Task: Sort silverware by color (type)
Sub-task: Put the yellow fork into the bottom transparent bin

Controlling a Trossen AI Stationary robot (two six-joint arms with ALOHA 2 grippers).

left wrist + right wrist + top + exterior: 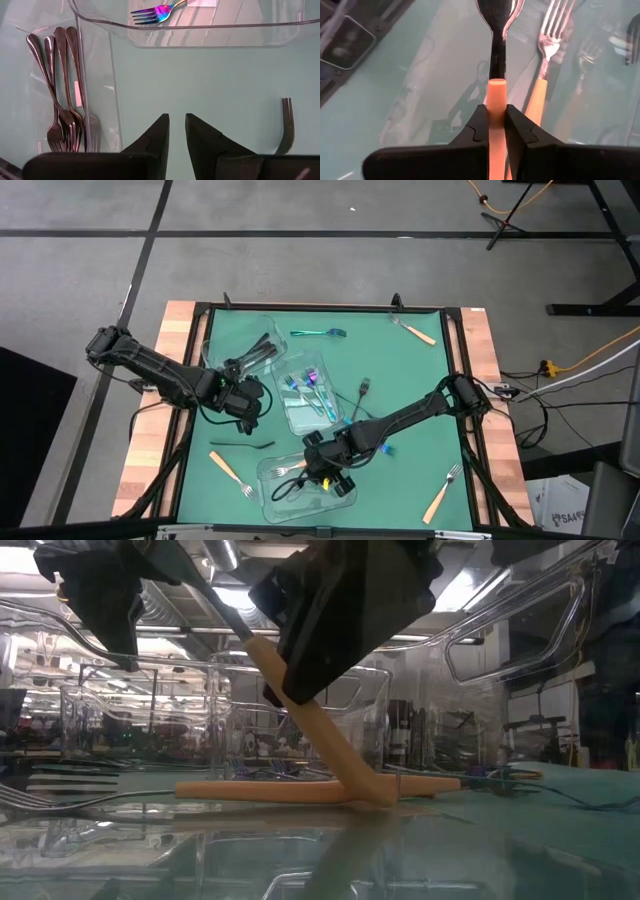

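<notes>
The right gripper (496, 116) is seen pinching the orange handle of a spoon (496, 30), its silver bowl pointing away from the fingers; in the high view this gripper (322, 468) hangs over the near clear container (272, 498) at the desk's front edge; an orange-handled fork (543, 60) lies inside that container just beside the held spoon; in the low view the held handle (320, 740) slants down and touches the lying fork's handle (300, 790).

The left gripper (177, 135) is held slightly spread, with nothing between its fingers; in the high view it (243, 398) is placed over the green desk (400, 380) between the far-left container and the middle one.

Black forks (62, 90) are gathered in the far-left clear container (215, 345); iridescent pieces, forks among them, lie in the middle container (300, 418).

On the bare desk are left: a black utensil (245, 446) near the left gripper; a teal iridescent piece (318, 333) at the far side; a dark fork (364, 389) near the middle; orange-handled forks at the far right (414, 329), near right (444, 492) and near left (230, 470).
</notes>
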